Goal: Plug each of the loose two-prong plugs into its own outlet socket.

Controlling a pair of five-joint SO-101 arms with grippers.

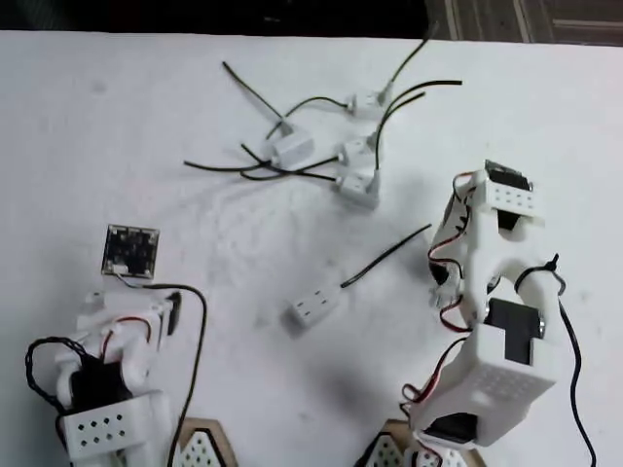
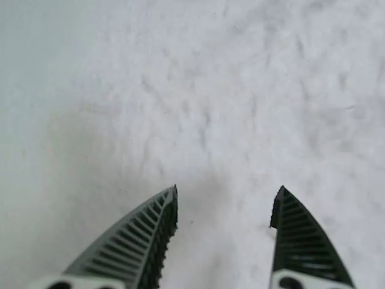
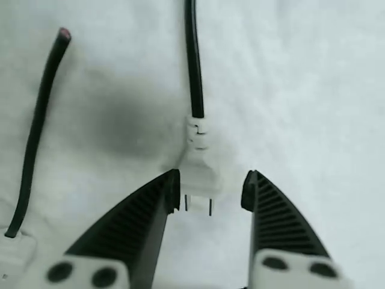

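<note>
High view: a white rectangular outlet socket block (image 1: 314,306) with a black cord lies on the white table (image 1: 117,126) between my arms.
Left wrist view: my left gripper (image 2: 227,191) is spread wide above the table.
Right wrist view: my right gripper (image 3: 212,176) is parted, with the white two-prong plug (image 3: 197,171) lying between its fingertips.

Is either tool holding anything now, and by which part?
Nothing is held. The right tool is open around a plug, at its body, not clamped; the left tool is open over the table.

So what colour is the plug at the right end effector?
The plug is white, its cord black; the right wrist view shows it best.
</note>
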